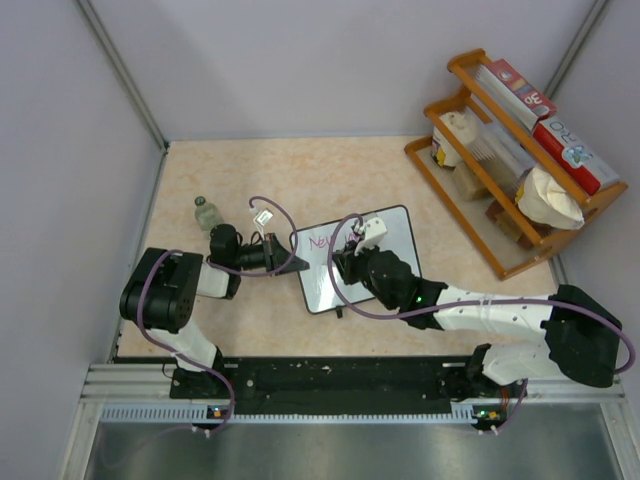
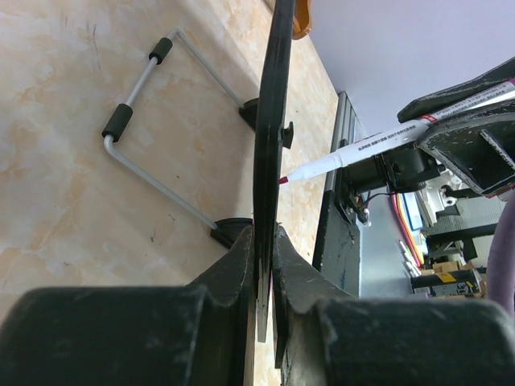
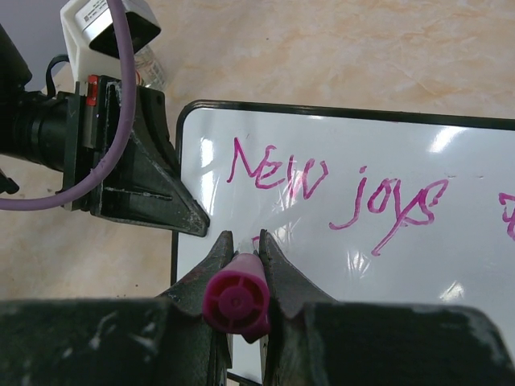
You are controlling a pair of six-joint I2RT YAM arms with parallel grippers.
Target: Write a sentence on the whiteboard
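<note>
The whiteboard (image 1: 392, 238) stands propped and tilted at the table's middle. In the left wrist view the whiteboard (image 2: 272, 121) shows edge-on. My left gripper (image 2: 264, 235) is shut on its left edge, one finger on each face. The sentence (image 3: 322, 185) reads "New joys" in pink on the top line, with a stroke starting at the far right. My right gripper (image 3: 241, 245) is shut on a marker (image 3: 236, 301) with a magenta end. The white marker barrel (image 2: 362, 149) slants in, its tip touching the board below "New".
A wooden rack (image 1: 470, 68) with boxes and bags stands at the back right. A small bottle (image 1: 207, 212) sits left of the board. The board's wire stand (image 2: 145, 104) rests on the table behind it. Walls close in the left and back.
</note>
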